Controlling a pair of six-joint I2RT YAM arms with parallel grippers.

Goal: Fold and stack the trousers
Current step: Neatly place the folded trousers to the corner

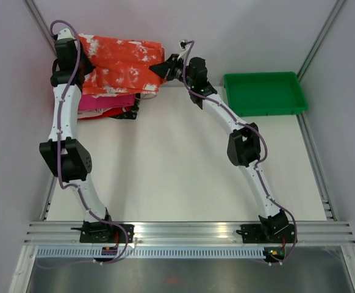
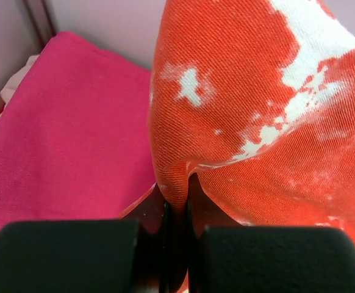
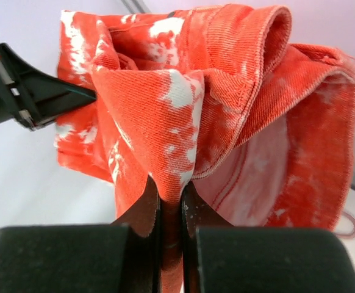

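White tabletop (image 1: 165, 177) runs from the arm bases at its near edge. Toward the far right edge sits a green tray (image 1: 263, 94). At the far left corner, the left gripper (image 2: 177, 204) and right gripper (image 3: 171, 192) each pinch a fold of the trousers (image 1: 122, 64), held above a folded magenta cloth (image 2: 68, 134).

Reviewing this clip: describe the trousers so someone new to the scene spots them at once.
Look to the far left corner of the white table, across from the green tray. There the trousers are held spread out between the left gripper and the right gripper, both shut on the fabric. They are orange-red with white blotches, while the folded magenta cloth beside them is plain.
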